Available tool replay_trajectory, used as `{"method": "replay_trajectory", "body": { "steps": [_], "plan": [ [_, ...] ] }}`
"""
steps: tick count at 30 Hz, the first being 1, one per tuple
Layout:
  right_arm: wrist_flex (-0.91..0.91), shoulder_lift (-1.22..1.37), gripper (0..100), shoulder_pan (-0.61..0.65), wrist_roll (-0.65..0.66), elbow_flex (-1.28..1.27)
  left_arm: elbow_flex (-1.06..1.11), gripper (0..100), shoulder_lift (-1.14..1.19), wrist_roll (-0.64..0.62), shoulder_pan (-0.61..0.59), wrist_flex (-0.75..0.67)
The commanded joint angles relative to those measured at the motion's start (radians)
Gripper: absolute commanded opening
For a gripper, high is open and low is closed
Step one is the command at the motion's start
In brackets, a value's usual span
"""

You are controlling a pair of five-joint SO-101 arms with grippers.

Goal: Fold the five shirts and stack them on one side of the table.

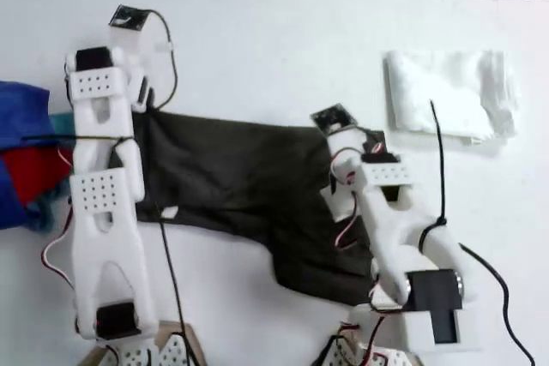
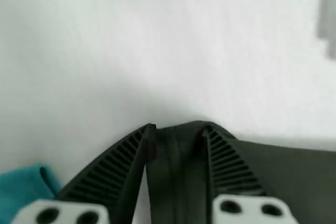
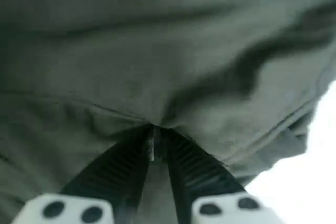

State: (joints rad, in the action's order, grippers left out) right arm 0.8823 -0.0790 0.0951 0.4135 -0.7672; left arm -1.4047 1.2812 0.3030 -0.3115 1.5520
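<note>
High view first: the dark shirt (image 1: 232, 177) lies spread across the middle of the counter (image 1: 274, 32). A folded white shirt (image 1: 450, 92) sits toward the far right corner, and a blue-and-red heap (image 1: 26, 160) waits at the left edge. The left hand (image 2: 177, 129) is clamped on a ridge of the dark shirt's edge, and the right hand (image 3: 157, 132) is pinched tight on its cloth too. Soft, light, floppy stuff, this. It'll likely sag and drag between the two grips, so best held at an edge or seam, where doubled cloth shouldn't slip.
</note>
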Motion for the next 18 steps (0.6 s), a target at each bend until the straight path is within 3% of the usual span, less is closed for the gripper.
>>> {"method": "replay_trajectory", "body": {
  "steps": [1,5,13,18],
  "plan": [
    [-0.01,0.015,1.9,-0.081,-0.002,0.091,-0.047,16,0.005,-0.006,0.002,-0.009],
    [0.036,0.015,1.9,-0.084,-0.002,0.135,-0.056,16,-0.002,-0.011,0.002,0.028],
    [0.2,-0.105,1.9,0.102,-0.011,0.176,-0.269,16,-0.066,-0.011,0.025,0.241],
    [0.34,-0.3,2.7,0.213,-0.003,0.175,-0.13,16,-0.213,-0.011,0.006,0.239]
  ]
}}
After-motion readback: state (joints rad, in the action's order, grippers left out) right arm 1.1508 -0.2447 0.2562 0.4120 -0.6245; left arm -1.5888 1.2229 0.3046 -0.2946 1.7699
